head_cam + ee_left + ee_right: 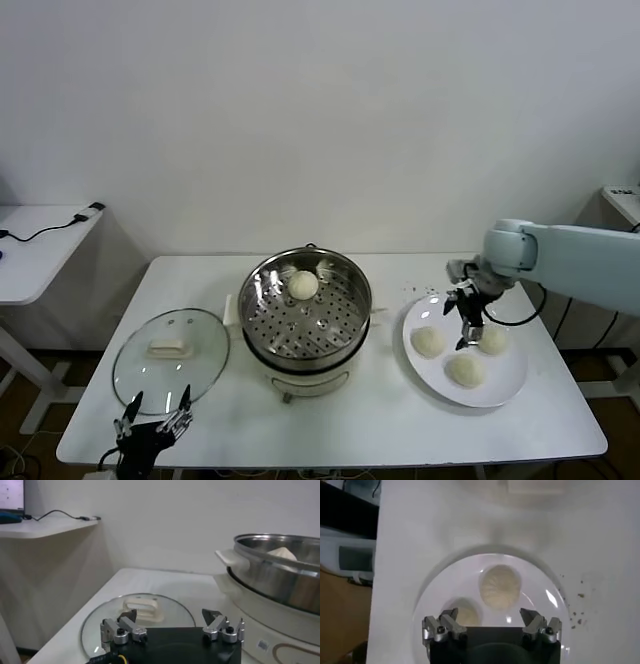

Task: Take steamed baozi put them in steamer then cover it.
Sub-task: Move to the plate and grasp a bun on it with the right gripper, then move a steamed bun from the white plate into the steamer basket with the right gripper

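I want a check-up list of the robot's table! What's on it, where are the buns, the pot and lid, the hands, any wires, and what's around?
Surface: white table, a few dark crumbs beside the plate.
Baozi: one baozi in the steamer; three on the white plate.
Steamer: uncovered, mid-table.
Cover: flat on the table, left of the steamer.
Clutter: nothing seen beyond the crumbs.
Left gripper: open, empty, at the table's near edge by the cover.
Right gripper: open, empty, above the plate.
Cables: black cable on the side table.
Surroundings: plain white wall.
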{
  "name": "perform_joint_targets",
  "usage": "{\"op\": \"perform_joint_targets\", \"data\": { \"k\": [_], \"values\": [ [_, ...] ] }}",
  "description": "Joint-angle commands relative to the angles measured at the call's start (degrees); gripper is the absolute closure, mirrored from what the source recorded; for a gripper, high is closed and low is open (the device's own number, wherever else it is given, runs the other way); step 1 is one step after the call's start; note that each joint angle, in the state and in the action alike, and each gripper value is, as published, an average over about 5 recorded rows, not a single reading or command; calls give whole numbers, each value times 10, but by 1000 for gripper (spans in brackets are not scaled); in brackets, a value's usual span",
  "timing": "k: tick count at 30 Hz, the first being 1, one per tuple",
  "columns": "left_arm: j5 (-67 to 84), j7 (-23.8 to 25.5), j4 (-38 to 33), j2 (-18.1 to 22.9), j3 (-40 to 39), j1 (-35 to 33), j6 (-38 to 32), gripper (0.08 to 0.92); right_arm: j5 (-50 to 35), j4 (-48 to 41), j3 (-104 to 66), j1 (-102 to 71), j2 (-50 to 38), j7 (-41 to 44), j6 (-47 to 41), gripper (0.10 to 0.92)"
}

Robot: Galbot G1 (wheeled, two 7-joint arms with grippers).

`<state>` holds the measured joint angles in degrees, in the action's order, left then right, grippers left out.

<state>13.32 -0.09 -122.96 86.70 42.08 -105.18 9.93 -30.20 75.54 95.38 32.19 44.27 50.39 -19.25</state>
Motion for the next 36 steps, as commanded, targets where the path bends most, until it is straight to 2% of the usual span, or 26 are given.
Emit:
{"op": "perform_joint_targets", "data": {
  "k": [1,14,17,22,26,32,36],
  "values": [
    [-1,0,0,1,0,-1,-2,177,25,-50,-78,-111,14,-34,-32,203],
    [-1,-1,1,3,0,-2,-5,177,39,-91,-114,-149,52,-50,-33,217],
    [0,-1,1,3,0,-2,-5,177,42,-92,-116,-152,53,-53,-35,255],
    [0,-1,0,2,1,-1,-4,177,41,-97,-130,-155,55,-62,-35,367],
    [0,-2,0,1,2,-1,-5,177,34,-86,-138,-146,51,-52,-33,402],
    [0,-2,-4,0,3,-2,-5,177,-9,-43,-93,-30,20,-13,-14,406],
    [-2,-1,-9,1,1,-2,-4,177,-82,-24,-17,143,31,29,1,406]
  ]
}}
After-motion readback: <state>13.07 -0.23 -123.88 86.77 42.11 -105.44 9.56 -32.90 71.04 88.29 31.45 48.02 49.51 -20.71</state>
